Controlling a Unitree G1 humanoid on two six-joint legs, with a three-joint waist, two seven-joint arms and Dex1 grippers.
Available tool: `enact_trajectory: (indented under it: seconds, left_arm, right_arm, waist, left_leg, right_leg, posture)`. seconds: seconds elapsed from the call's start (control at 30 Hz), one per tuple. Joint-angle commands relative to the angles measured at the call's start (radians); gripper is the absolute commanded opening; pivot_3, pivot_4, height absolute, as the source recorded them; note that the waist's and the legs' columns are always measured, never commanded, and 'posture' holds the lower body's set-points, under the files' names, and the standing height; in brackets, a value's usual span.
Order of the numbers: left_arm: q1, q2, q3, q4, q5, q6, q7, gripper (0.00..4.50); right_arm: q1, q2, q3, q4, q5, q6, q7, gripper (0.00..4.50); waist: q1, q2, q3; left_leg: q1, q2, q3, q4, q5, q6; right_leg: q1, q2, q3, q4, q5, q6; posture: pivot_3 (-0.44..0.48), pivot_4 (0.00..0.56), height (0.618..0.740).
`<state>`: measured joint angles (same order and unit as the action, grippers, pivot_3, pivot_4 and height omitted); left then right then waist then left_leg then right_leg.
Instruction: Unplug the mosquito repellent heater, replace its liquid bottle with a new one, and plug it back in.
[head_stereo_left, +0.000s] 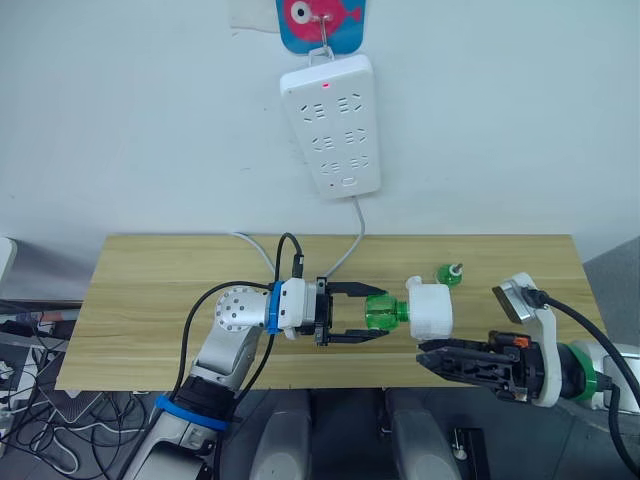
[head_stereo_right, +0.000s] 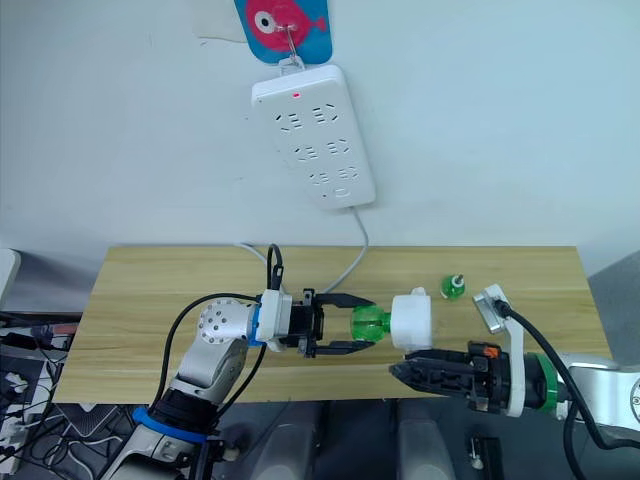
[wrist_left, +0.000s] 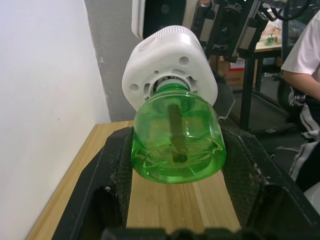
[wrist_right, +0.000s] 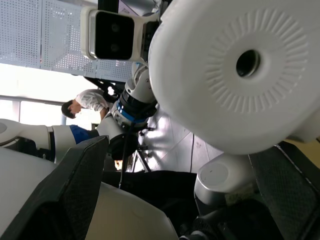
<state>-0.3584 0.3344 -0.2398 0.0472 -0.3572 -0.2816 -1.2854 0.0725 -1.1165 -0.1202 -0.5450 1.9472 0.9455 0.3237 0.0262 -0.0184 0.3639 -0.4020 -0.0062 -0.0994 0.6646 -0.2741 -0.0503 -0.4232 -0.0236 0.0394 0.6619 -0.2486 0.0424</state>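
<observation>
Heater: the mosquito repellent heater (head_stereo_left: 431, 311) is held up above the table (head_stereo_left: 150, 300), at 6 o'clock from the power strip (head_stereo_left: 331, 124).
Left gripper (head_stereo_left: 375, 312): fingers are straddling the green bottle (head_stereo_left: 381, 311), contact unclear.
Right gripper (head_stereo_left: 425, 352): fingers are sitting wide open just under the heater.
Risk: the unbraced heater may be spinning with the bottle, leaving it screwed in.

Left tool (head_stereo_left: 372, 312) clamped, right tool (head_stereo_left: 425, 352) open.

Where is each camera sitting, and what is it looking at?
Left eye view: on the head, looking down at the wooden table, power strip and both arms.
Right eye view: same scene, beside it.
Left wrist view: on the left wrist, looking along the left gripper at the green bottle joined to the heater.
Right wrist view: on the right wrist, looking up at the heater's domed face; right gripper fingers frame it.
Shared: all show the heater.
</observation>
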Motion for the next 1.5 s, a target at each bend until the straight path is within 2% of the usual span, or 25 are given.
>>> enact_trajectory:
  seconds: [0.03, 0.3, 0.43, 0.57, 0.67, 0.7, 0.9, 0.97, 1.0, 1.03, 1.5]
  left_arm:
    - [0.002, -0.006, -0.001, -0.032, -0.023, 0.000, 0.003, 2.23]
    - [0.002, -0.004, 0.004, -0.033, -0.021, 0.002, 0.008, 2.23]
    - [0.000, -0.003, 0.006, -0.029, -0.020, 0.000, 0.008, 2.23]
    - [-0.001, -0.004, 0.008, -0.025, -0.020, -0.002, 0.006, 2.23]
    - [0.002, -0.001, 0.008, -0.027, -0.022, -0.002, 0.003, 2.23]
    - [0.002, 0.000, 0.009, -0.027, -0.022, -0.002, 0.002, 2.23]
    - [-0.001, 0.004, 0.011, -0.026, -0.026, 0.001, -0.005, 2.23]
    - [-0.004, 0.005, 0.012, -0.026, -0.026, 0.003, -0.005, 2.23]
    - [-0.003, 0.005, 0.012, -0.027, -0.027, 0.004, -0.006, 2.23]
    - [-0.003, 0.006, 0.012, -0.028, -0.027, 0.004, -0.007, 2.23]
    - [-0.010, -0.003, 0.005, -0.036, -0.029, 0.013, -0.006, 2.23]
  right_arm:
    - [-0.003, -0.041, -0.017, -0.019, 0.025, 0.012, 0.044, 4.47]
    - [0.076, -0.162, -0.083, -0.047, 0.025, 0.047, 0.160, 4.47]
    - [0.159, -0.235, -0.219, -0.033, 0.025, 0.116, 0.236, 4.47]
    - [0.218, -0.253, -0.353, 0.046, 0.025, 0.183, 0.208, 4.47]
    - [0.203, -0.242, -0.399, 0.141, -0.004, 0.194, 0.172, 3.94]
    - [0.188, -0.237, -0.406, 0.163, -0.022, 0.194, 0.168, 3.64]
    - [0.063, -0.213, -0.339, 0.227, 0.015, 0.152, 0.083, 1.48]
    - [0.028, -0.201, -0.311, 0.227, 0.025, 0.150, 0.066, 0.89]
    - [0.015, -0.196, -0.302, 0.225, 0.025, 0.152, 0.061, 0.42]
    - [0.002, -0.187, -0.288, 0.224, 0.025, 0.150, 0.051, 0.17]
    - [-0.152, -0.065, -0.130, 0.167, 0.025, 0.138, 0.012, 0.07]
  waist:
    - [0.000, 0.000, 0.000]
    - [0.002, 0.000, 0.000]
    - [0.003, 0.000, 0.000]
    - [0.004, 0.000, 0.000]
    - [0.004, 0.000, 0.000]
    - [0.004, 0.000, 0.000]
    - [0.001, 0.000, 0.000]
    - [0.001, -0.001, 0.000]
    - [0.001, -0.001, 0.000]
    - [0.001, -0.001, 0.000]
    - [0.001, -0.001, 0.000]
  left_leg:
    - [0.000, 0.000, 0.000, 0.000, 0.000, 0.000]
    - [0.000, 0.000, 0.000, 0.000, 0.000, 0.000]
    - [0.000, 0.000, 0.000, 0.000, 0.000, 0.000]
    - [0.000, 0.000, 0.000, 0.000, 0.000, 0.000]
    - [0.000, 0.000, 0.000, 0.000, 0.000, 0.000]
    - [0.000, 0.000, 0.001, 0.000, 0.000, 0.000]
    - [0.000, 0.000, 0.001, 0.000, 0.000, 0.000]
    - [0.000, 0.000, 0.001, 0.000, 0.000, 0.000]
    - [0.000, 0.000, 0.001, 0.000, 0.000, 0.000]
    - [0.000, 0.000, 0.001, 0.000, 0.000, 0.000]
    - [0.000, 0.000, 0.001, 0.000, 0.000, 0.000]
  right_leg:
    - [0.000, 0.000, 0.000, 0.000, 0.000, 0.000]
    - [0.000, 0.000, 0.000, 0.000, 0.000, 0.000]
    - [0.000, 0.000, 0.000, 0.000, 0.000, 0.000]
    - [0.001, 0.000, 0.000, 0.000, 0.000, 0.000]
    - [0.001, 0.000, 0.000, 0.000, 0.000, 0.000]
    - [0.001, 0.000, 0.000, 0.000, 0.000, 0.000]
    - [0.000, 0.000, 0.001, 0.000, 0.000, 0.000]
    - [0.000, 0.001, 0.000, 0.000, 0.000, 0.000]
    - [0.000, 0.000, 0.000, 0.000, 0.000, 0.000]
    - [0.000, 0.000, 0.000, 0.000, 0.000, 0.000]
    - [0.000, 0.000, 0.000, 0.000, 0.000, 0.000]
  posture:
    - [0.138, 0.328, 0.740]
    - [0.137, 0.332, 0.740]
    - [0.136, 0.337, 0.740]
    - [0.132, 0.343, 0.740]
    - [0.131, 0.343, 0.740]
    - [0.131, 0.344, 0.740]
    - [0.133, 0.349, 0.740]
    - [0.133, 0.349, 0.740]
    - [0.134, 0.349, 0.740]
    - [0.134, 0.349, 0.740]
    - [0.139, 0.355, 0.740]
